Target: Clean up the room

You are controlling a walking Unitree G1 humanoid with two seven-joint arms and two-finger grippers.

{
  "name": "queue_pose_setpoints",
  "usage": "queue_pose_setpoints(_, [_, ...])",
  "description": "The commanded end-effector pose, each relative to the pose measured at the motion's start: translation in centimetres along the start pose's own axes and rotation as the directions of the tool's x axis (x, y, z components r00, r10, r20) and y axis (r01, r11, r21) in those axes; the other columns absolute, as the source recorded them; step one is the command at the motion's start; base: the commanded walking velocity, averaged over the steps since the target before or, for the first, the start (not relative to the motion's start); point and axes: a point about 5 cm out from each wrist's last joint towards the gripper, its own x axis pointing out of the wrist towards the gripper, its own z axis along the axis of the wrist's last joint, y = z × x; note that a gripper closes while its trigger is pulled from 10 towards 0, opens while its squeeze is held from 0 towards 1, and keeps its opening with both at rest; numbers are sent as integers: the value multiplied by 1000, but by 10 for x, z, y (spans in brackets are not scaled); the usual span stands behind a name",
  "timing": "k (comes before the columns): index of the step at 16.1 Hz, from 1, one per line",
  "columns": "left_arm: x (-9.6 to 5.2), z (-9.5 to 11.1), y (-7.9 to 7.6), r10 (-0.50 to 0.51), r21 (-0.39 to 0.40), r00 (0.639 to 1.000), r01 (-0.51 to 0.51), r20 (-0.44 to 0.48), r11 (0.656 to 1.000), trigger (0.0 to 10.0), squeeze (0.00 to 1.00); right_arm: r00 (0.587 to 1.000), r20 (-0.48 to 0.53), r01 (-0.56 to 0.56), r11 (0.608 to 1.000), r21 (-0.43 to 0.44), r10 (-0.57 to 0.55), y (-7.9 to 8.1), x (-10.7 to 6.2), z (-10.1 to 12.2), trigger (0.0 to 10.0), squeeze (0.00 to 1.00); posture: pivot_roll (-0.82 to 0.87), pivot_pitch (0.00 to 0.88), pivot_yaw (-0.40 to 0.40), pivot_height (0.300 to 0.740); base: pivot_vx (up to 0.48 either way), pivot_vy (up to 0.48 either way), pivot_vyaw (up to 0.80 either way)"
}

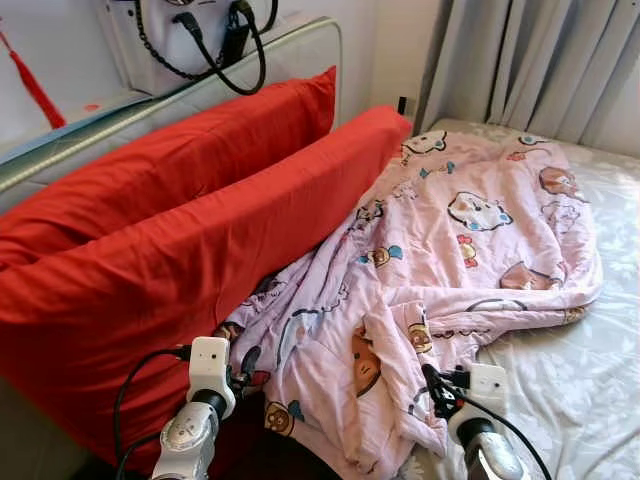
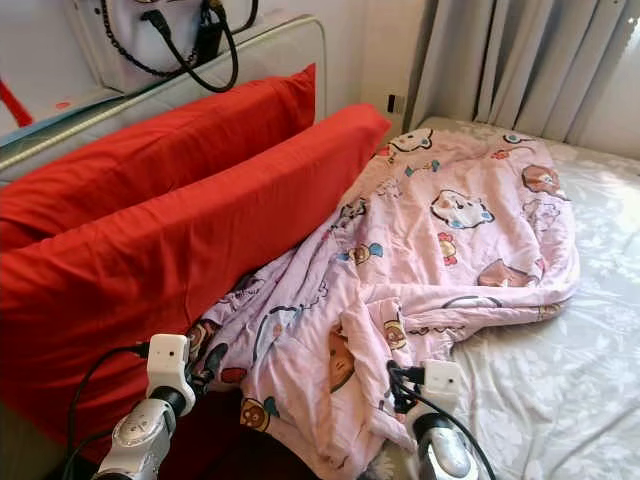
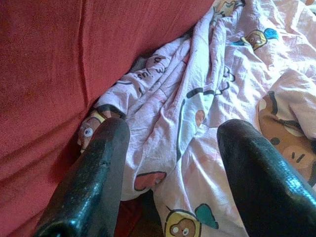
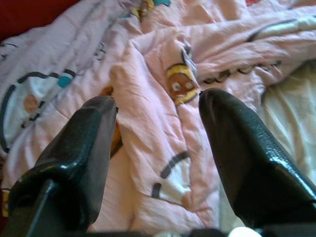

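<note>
A crumpled pink quilt (image 1: 450, 250) printed with cartoon animals lies across the bed, its left edge bunched up against the front red pillow (image 1: 170, 300). My left gripper (image 3: 173, 131) is open at the quilt's near left corner, close to that pillow, with quilt folds beyond its fingers (image 3: 98, 168). It also shows low in the left eye view as the left gripper (image 1: 243, 372). My right gripper (image 4: 157, 101) is open just over the quilt's near right edge, seen too as the right gripper (image 1: 435, 388). Neither holds anything.
A second red pillow (image 1: 180, 160) leans on the headboard (image 1: 130, 115) behind the first. The white patterned bedsheet (image 1: 580, 380) is bare at right. Grey curtains (image 1: 540, 60) hang at the back right. A white device with black cables (image 1: 200, 40) sits above the headboard.
</note>
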Motion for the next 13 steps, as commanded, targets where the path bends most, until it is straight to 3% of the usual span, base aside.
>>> queue_pose_setpoints(1, [0,2,-1,-6,2,1000,6,13,1000,10000,0,1000,4,-26,1000,-2,26,4,3,4,10000,0,-2,14,22,680,0,0,0])
queue_pose_setpoints(3, [1,3,-1,-6,3,1000,6,16,1000,10000,0,997,25,-68,997,-37,69,8,5,8,10000,0,4,10,21,680,0,0,0])
queue_pose_setpoints(8, [0,5,2,-1,2,1000,1,21,1000,10000,0,1000,-1,-27,1000,-13,27,2,7,9,10000,0,3,0,28,660,0,0,0])
queue_pose_setpoints(10, [1,6,2,3,1,1000,-3,22,1000,10000,0,999,32,-5,1000,15,5,-2,4,10,10000,0,2,0,28,655,0,0,0])
queue_pose_setpoints(13, [3,8,-1,-4,-1,1000,4,24,1000,10000,0,999,-20,-42,999,-15,42,4,3,2,10000,0,7,0,25,655,0,0,0])
